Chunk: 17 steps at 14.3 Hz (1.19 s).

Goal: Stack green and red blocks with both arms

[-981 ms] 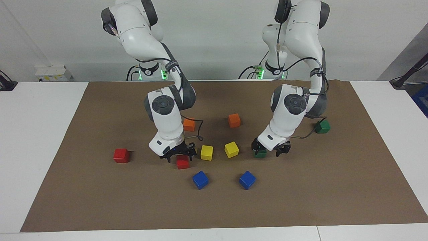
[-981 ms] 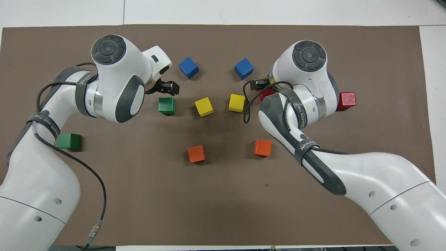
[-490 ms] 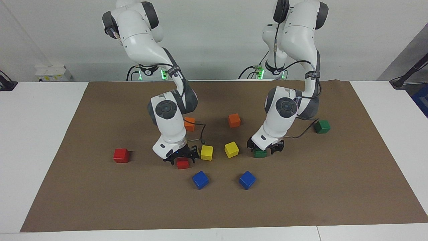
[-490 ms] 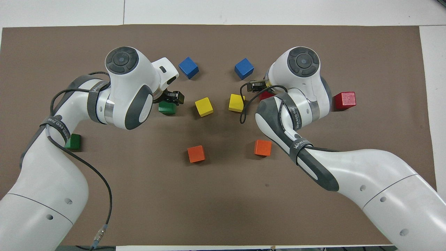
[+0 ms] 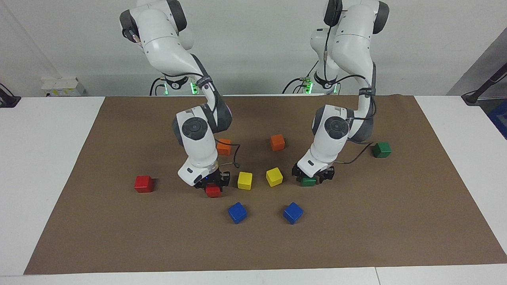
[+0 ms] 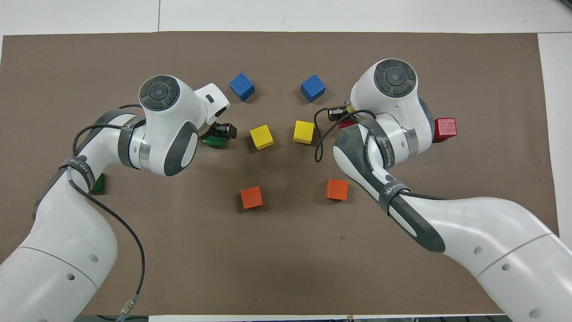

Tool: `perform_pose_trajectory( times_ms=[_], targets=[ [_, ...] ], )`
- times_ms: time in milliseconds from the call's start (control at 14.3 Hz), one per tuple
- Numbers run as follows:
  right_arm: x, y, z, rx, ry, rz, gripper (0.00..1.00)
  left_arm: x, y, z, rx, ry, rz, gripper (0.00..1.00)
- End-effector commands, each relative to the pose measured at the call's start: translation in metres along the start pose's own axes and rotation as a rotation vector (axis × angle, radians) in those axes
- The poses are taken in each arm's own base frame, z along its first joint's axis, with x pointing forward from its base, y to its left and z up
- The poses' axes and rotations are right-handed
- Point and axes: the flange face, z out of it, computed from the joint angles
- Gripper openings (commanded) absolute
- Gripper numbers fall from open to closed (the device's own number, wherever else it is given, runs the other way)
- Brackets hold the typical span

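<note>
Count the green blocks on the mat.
2. One green block sits beside the yellow cubes, under the left hand. The other green block lies nearer the robots, toward the left arm's end of the table. None seems hidden.

White wall [image 5: 253, 47], white table [image 5: 47, 166], brown mat [image 5: 356, 237]

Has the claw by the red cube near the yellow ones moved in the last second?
Yes. The right gripper has dropped onto the red block and shifted slightly away from the nearby yellow block, which stayed put.
</note>
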Motion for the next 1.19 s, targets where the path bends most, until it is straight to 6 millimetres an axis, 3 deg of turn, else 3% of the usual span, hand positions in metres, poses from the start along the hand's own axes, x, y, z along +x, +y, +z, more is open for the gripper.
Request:
perform_pose_trajectory(
  times_ms=[0, 70, 140, 350, 420, 490, 630, 770, 981, 1121],
  targets=[
    [-0.01, 0.054, -0.088, -0.041, 0.013, -0.019, 0.0, -0.011, -0.001, -0.009, 0.021, 0.006, -0.009, 0.24],
    [-0.012, 0.083, -0.105, -0.041, 0.007, -0.024, 0.0, -0.012, -0.001, -0.009, 0.023, -0.005, -0.009, 0.0],
    [-0.015, 0.117, -0.11, -0.043, -0.018, -0.033, 0.0, -0.012, -0.001, -0.01, 0.026, -0.018, -0.008, 0.0],
    [-0.034, 0.212, -0.09, 0.035, -0.038, -0.066, 0.0, -0.008, -0.003, -0.027, 0.032, -0.042, -0.013, 0.0],
    [-0.036, 0.23, -0.088, 0.032, -0.015, -0.083, 0.0, -0.006, -0.01, -0.044, 0.032, -0.04, -0.026, 0.0],
    [-0.034, 0.244, -0.088, 0.026, 0.017, -0.074, 0.0, -0.009, -0.024, -0.073, 0.034, -0.03, -0.045, 0.0],
    [-0.029, 0.246, -0.078, 0.026, 0.05, -0.065, 0.0, -0.025, -0.076, -0.13, 0.043, -0.041, -0.101, 0.0],
    [-0.024, 0.24, -0.062, 0.028, 0.061, -0.065, 0.0, -0.044, -0.122, -0.174, 0.046, -0.058, -0.1, 0.0],
    [-0.022, 0.23, -0.05, 0.024, 0.062, -0.041, 0.0, -0.076, -0.212, -0.205, 0.038, -0.092, -0.063, 0.0],
    [-0.022, 0.232, -0.041, 0.025, 0.073, -0.038, 0.0, -0.101, -0.265, -0.204, 0.028, -0.1, -0.011, 0.0]
  ],
)
